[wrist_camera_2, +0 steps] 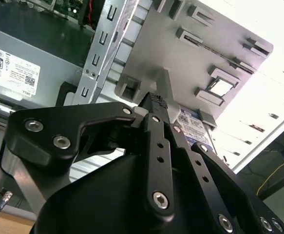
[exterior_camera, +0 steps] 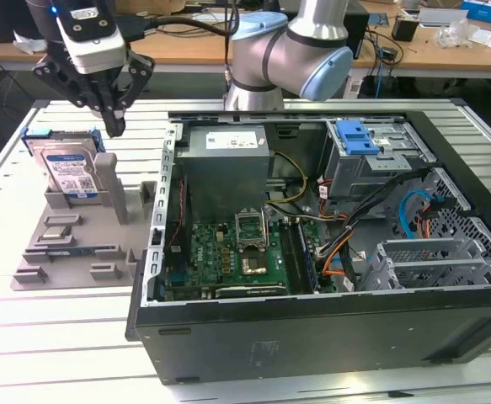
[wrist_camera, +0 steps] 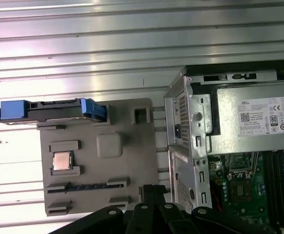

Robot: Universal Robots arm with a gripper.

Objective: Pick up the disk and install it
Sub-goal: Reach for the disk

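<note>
In the exterior view the pincer (exterior_camera: 114, 124) hangs point-down above the table (exterior_camera: 51, 337). Its two fingers are drawn together to a single tip with nothing between them. It sits just above the disk (exterior_camera: 70, 168), toward the exterior view's right of it. The disk stands on edge in a slot of the grey holder (exterior_camera: 68, 248) with its label facing the camera, probably so that its upper edge and flat faces are free to be gripped from above. Beside it the computer case (exterior_camera: 312, 337) lies open on its side, which leaves the drive cage (exterior_camera: 371, 168) with its blue latch (exterior_camera: 359, 135) reachable from the top. In the second wrist view the closed pincer (wrist_camera_2: 157, 101) points toward the holder (wrist_camera_2: 180, 58), and the disk (wrist_camera_2: 193, 124) peeks past its fingers. In the first wrist view the disk (wrist_camera: 51, 109) shows edge-on, its blue rails along one edge of the holder (wrist_camera: 127, 161). It is apart from the pincer (wrist_camera: 150, 187), so I judge no grasp made yet.
</note>
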